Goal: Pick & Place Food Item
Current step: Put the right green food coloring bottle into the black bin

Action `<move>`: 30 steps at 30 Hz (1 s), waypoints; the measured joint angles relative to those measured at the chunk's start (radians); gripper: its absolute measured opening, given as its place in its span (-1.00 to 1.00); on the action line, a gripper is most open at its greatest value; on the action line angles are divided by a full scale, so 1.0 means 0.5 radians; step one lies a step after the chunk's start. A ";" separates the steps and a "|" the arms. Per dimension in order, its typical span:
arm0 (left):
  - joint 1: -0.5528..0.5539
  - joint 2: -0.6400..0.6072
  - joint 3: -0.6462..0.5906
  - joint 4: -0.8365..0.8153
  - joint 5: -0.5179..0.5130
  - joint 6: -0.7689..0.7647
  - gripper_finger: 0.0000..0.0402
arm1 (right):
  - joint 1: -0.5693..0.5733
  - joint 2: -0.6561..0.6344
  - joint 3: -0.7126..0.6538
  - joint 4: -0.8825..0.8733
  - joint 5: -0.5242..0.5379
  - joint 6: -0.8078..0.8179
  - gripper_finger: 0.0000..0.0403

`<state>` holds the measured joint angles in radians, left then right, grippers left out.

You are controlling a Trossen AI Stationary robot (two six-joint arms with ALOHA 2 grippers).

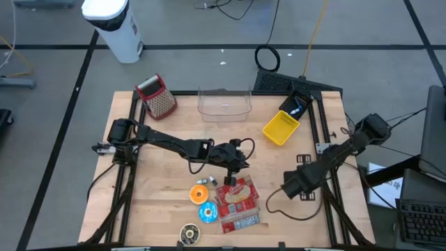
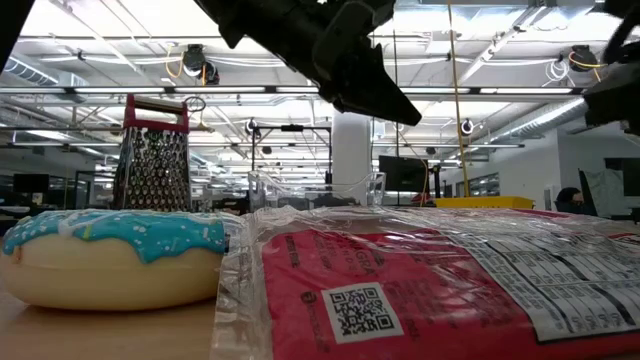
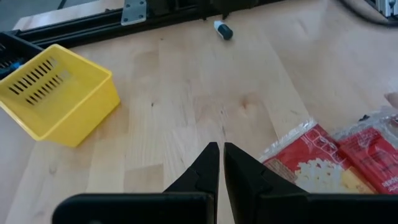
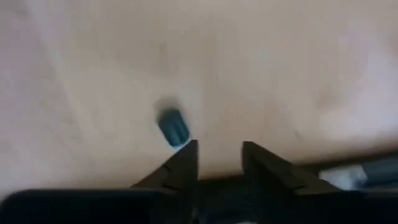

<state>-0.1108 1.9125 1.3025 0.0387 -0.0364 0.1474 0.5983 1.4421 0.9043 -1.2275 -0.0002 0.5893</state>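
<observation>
Now the left gripper [image 1: 243, 166], clenched empty above the red packet [image 1: 237, 196] (mid-surface), should open before descending; right gripper [image 4: 217, 163] parted, empty.

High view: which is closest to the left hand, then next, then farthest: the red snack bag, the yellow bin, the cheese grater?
From the left hand:
1. Red snack bag, just below it.
2. Yellow bin, up to the right.
3. Cheese grater, far corner, up left.
</observation>
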 joint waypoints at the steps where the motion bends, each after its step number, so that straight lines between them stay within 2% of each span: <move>1: 0.000 0.000 0.000 -0.001 0.000 0.000 -0.87 | 0.011 -0.044 -0.048 0.073 -0.008 -0.023 -0.25; 5: -0.002 0.000 0.000 -0.017 0.001 0.000 -0.87 | 0.041 -0.195 -0.220 0.209 -0.103 -0.079 0.02; 10: -0.002 0.000 0.000 -0.023 0.002 0.001 -0.87 | 0.057 -0.313 -0.366 0.246 -0.151 0.001 0.10; 18: -0.002 0.000 0.000 -0.024 0.002 0.002 -0.87 | 0.096 -0.349 -0.596 0.580 -0.168 0.009 -0.03; 23: -0.002 0.000 0.000 -0.025 0.002 0.002 -0.87 | 0.096 -0.354 -0.630 0.562 -0.176 0.023 -0.17; 30: -0.002 0.000 0.000 -0.025 0.002 0.002 -0.87 | 0.095 -0.351 -0.633 0.538 -0.232 -0.019 -0.46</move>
<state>-0.1116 1.9125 1.3025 0.0261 -0.0357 0.1484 0.6460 1.2667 0.5877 -0.9584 -0.1164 0.5798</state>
